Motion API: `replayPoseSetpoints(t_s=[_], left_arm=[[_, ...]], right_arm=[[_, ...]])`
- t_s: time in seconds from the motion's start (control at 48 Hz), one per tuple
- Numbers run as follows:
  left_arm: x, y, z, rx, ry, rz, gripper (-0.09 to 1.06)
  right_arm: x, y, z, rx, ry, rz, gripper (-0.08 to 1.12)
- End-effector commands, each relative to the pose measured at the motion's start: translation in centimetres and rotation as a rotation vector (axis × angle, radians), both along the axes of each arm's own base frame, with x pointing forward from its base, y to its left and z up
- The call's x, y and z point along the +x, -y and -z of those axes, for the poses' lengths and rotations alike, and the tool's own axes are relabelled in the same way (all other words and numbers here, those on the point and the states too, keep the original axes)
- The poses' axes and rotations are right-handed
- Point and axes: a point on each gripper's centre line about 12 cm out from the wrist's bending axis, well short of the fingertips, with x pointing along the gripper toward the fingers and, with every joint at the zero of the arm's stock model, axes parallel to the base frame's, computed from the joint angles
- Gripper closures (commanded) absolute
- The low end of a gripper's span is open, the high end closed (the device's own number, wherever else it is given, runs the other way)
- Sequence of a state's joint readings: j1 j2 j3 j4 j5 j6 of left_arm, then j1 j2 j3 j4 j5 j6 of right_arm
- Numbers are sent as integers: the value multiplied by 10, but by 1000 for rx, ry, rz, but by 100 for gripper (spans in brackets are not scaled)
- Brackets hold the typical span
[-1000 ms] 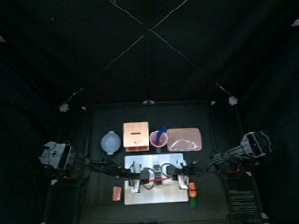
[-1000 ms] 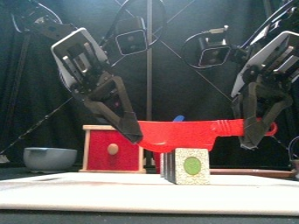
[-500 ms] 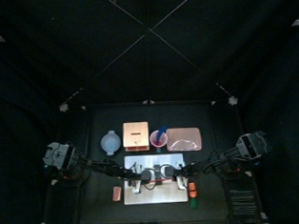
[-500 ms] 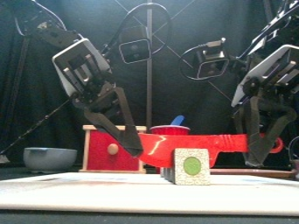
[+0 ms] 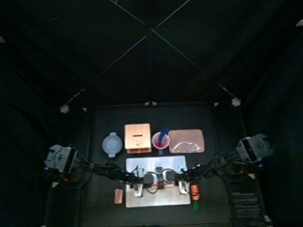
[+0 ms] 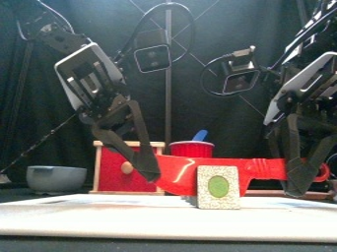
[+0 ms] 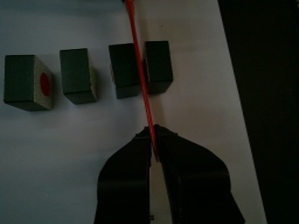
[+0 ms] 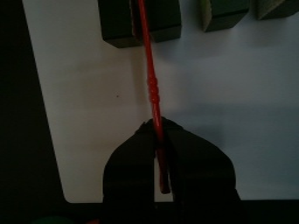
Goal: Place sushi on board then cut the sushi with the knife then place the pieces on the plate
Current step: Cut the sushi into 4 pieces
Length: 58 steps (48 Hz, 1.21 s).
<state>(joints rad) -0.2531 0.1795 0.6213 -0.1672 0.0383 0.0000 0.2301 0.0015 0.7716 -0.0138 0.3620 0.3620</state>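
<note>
Standing at the open front, I record the following. The board [image 6: 118, 219] is a flat white slab, smooth and matt. On it lies the sushi [image 7: 79, 74]: four squarish dark green blocks in a row, with gaps between them. The block facing the room has a pale speckled face with a green oval centre. The block farthest from the blade shows a red spot on one face.

The knife [image 6: 257, 167] is red plastic, with a long thin blade and a ridged handle. It runs level between the two pincers, on edge just behind the front block. Its lower edge is hidden behind that block's face, so how deep it sits cannot be told.

The left pincer [image 7: 152, 138] is clenched on the blade's tip end. The right pincer [image 8: 158, 131] is clenched on the handle.

Behind the left pincer stands a pale wooden box [image 6: 128, 167] with a red drawer front, and a rounded blue-grey bowl [image 6: 57, 178] sits outside it. A red cup [image 6: 194, 149] stands behind the gap between the pincers. The flat pink tray [image 5: 186, 140] lies behind the right pincer, apart from the board.
</note>
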Motion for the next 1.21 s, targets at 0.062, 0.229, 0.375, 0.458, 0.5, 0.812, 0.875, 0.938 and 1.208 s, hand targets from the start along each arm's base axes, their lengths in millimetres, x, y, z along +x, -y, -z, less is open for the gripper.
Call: replayPoseSetpoints(t_s=[0.062,0.229,0.375,0.458,0.5,0.812,0.875,0.938,1.208], left_arm=[[0,12,-4,-6,6,25,50],[-2,11,-2,-13,-16,16,50],[-4,11,2,-20,-41,7,50],[-4,13,3,-27,-54,3,50],[-5,15,4,-28,-61,6,50],[-5,22,0,-32,-51,22,50],[-6,24,-2,-32,-51,30,50],[-5,25,-5,-31,-43,35,50],[-2,24,-30,-10,28,69,47]], right_arm=[[0,-2,-4,13,5,9,66],[1,-5,0,16,-4,9,66],[1,-7,3,18,-14,7,66],[1,-9,4,23,-17,8,66],[1,-11,3,29,-17,7,66],[0,-21,2,48,-19,0,66],[0,-22,1,48,-18,-4,66],[1,-23,-1,50,-13,-6,66],[2,-21,-31,46,34,-21,66]])
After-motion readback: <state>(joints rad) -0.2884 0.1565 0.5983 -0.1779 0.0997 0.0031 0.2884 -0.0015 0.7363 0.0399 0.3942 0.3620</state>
